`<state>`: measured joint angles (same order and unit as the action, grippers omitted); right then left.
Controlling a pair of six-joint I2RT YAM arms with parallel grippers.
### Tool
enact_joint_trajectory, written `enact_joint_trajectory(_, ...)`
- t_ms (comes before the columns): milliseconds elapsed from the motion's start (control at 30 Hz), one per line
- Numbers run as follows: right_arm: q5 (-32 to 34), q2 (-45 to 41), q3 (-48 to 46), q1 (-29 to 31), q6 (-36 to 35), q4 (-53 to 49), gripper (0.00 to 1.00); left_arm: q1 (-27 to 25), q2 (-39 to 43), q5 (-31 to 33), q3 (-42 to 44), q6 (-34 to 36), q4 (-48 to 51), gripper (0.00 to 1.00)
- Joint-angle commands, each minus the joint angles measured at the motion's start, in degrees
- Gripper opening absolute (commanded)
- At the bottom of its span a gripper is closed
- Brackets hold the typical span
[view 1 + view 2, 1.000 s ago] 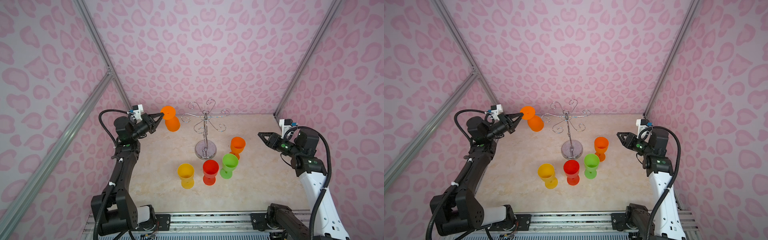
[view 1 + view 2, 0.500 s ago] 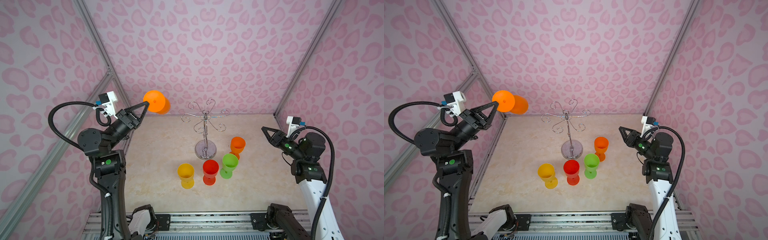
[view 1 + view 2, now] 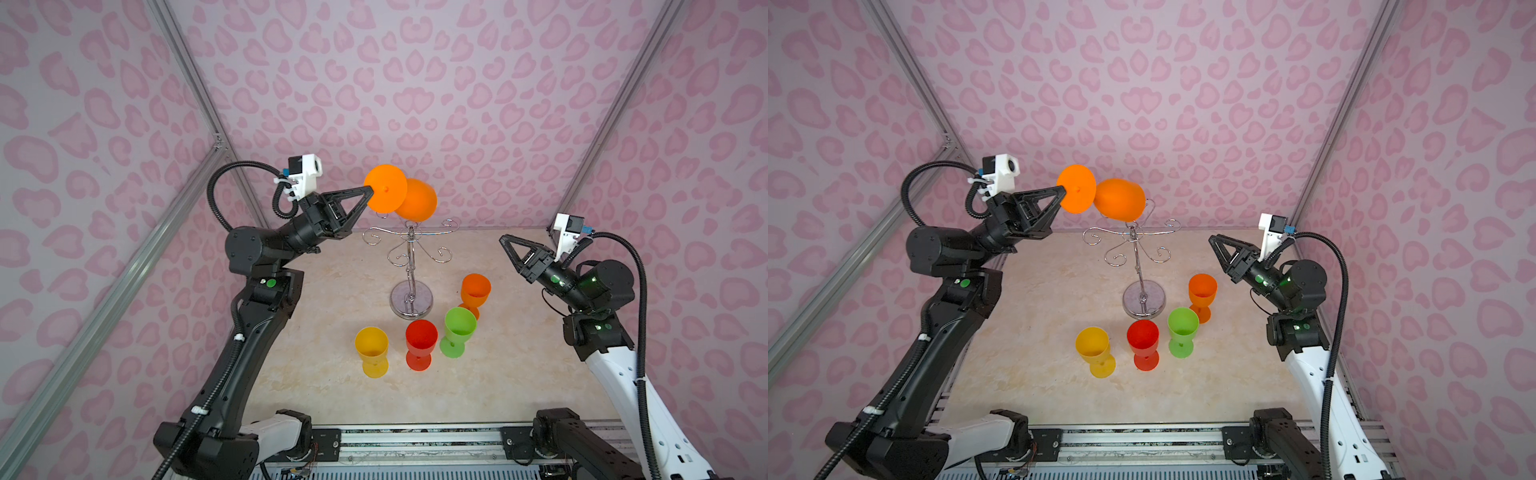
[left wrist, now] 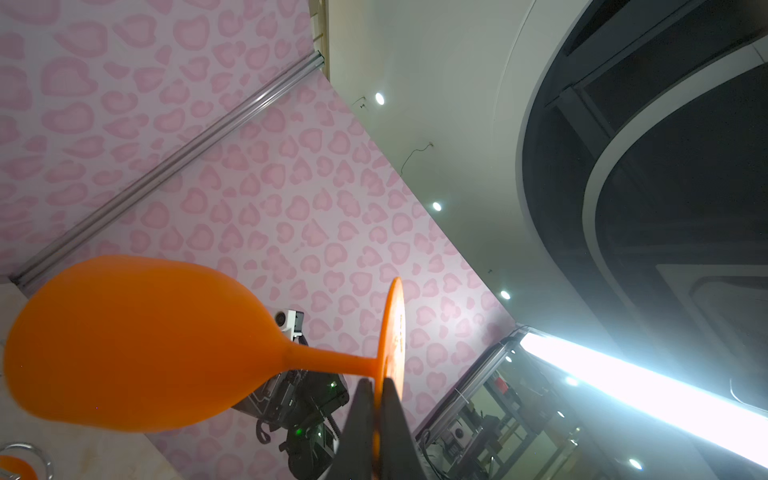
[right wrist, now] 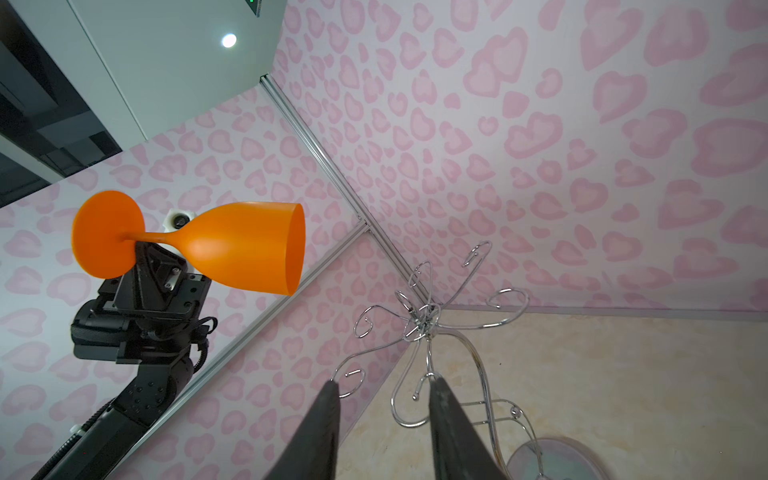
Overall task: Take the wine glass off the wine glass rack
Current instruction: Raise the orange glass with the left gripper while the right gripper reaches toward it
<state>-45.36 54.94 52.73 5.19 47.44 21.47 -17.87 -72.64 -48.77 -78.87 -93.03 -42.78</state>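
An orange wine glass [image 3: 417,200] [image 3: 1119,200] lies on its side in the air, above and just left of the rack's top and touching none of its arms. My left gripper [image 3: 371,192] [image 3: 1063,192] [image 4: 374,380] is shut on the rim of its round foot, with the bowl [image 4: 124,345] pointing away. The right wrist view shows the glass [image 5: 241,245] well apart from the chrome wine glass rack [image 3: 410,257] [image 3: 1138,266] [image 5: 424,316], whose arms hang bare. At the right, my right gripper [image 3: 503,239] [image 3: 1212,239] [image 5: 382,384] is open and holds nothing, pointing at the rack.
Several plastic glasses stand upright in front of the rack's base: yellow [image 3: 371,349], red [image 3: 420,340], green [image 3: 459,328] and orange [image 3: 475,289]. Pink patterned walls with metal corner posts close in the table on three sides.
My left arm has lifted the orange glass from beside the rack's left up high, then swung it right to above the rack. My right gripper rose slightly.
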Motion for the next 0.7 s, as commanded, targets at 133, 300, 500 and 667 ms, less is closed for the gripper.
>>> enact_joint_trajectory(133, 0.2, 2.6, -3.0, 1.3, 5.7, 18.7, 0.42, -9.0, -8.6, 6.5, 0.1, -12.8, -26.4, 0.03)
enact_joint_trajectory(300, -0.6, 3.1, -4.9, 1.2, 9.6, 27.5, 0.48, -11.9, -13.6, 9.2, 0.8, -18.4, -34.0, 0.03)
enact_joint_trajectory(500, -0.3, 1.8, -5.9, 1.2, 9.5, 30.1, 0.49, -12.5, -15.8, 10.3, 1.4, -20.7, -37.4, 0.03)
enact_joint_trajectory(667, 0.1, 2.2, -6.7, 1.2, 11.6, 34.7, 0.49, -13.1, -16.6, 10.5, 2.6, -21.1, -38.2, 0.03)
